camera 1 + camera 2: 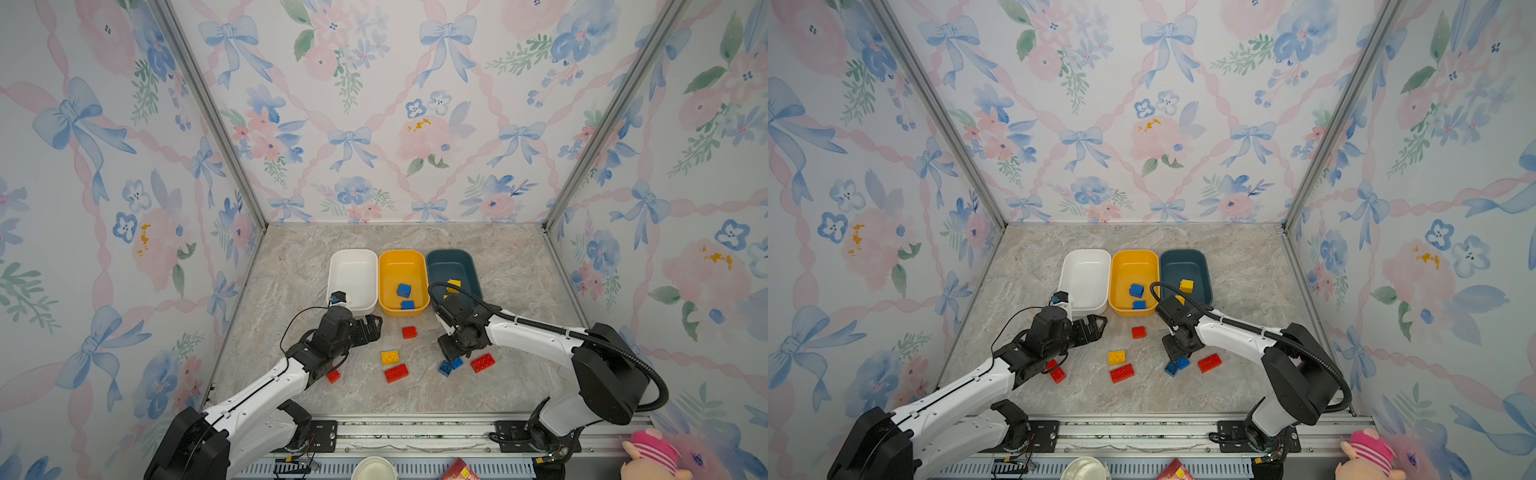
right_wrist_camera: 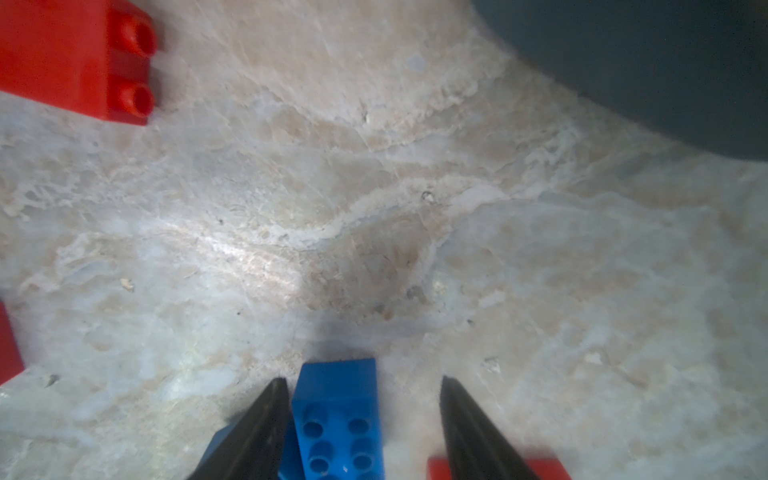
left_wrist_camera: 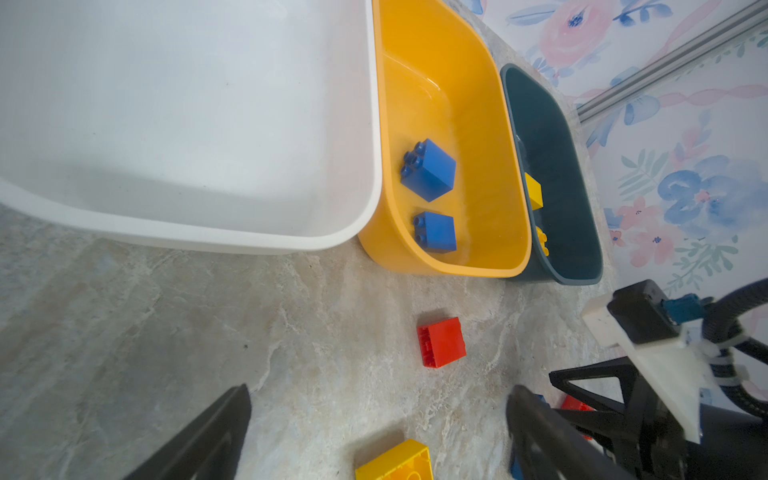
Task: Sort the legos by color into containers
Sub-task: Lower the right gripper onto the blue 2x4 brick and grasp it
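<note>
Three tubs stand in a row at 12 o'clock on the marble table (image 1: 291, 266) (12 = back wall): white tub (image 1: 353, 274), yellow-orange tub (image 1: 403, 266), teal tub (image 1: 451, 264), side by side. 2 blue bricks (image 1: 404, 290) lie in the yellow-orange tub, yellow bricks (image 1: 454, 286) in the teal tub.

Loose near centre: small red brick (image 1: 409, 332). At its 7 is a loose yellow brick (image 1: 390, 357) w/ a red oblong (image 1: 396, 372) just beside. Another red brick (image 1: 333, 376) at 8 sits partly under the L arm. A second red oblong (image 1: 482, 363) is at 4.

L gripper (image 3: 380, 390) hangs at 9 of the small red brick, jaws spread wide, nothing btwn. R gripper (image 2: 363, 379) is down over the blue pair (image 1: 451, 365) at 5, jaws apart, straddling one blue brick (image 2: 338, 415). One finger (image 2: 266, 415) is against its side, w/ a gap at the other.
</note>
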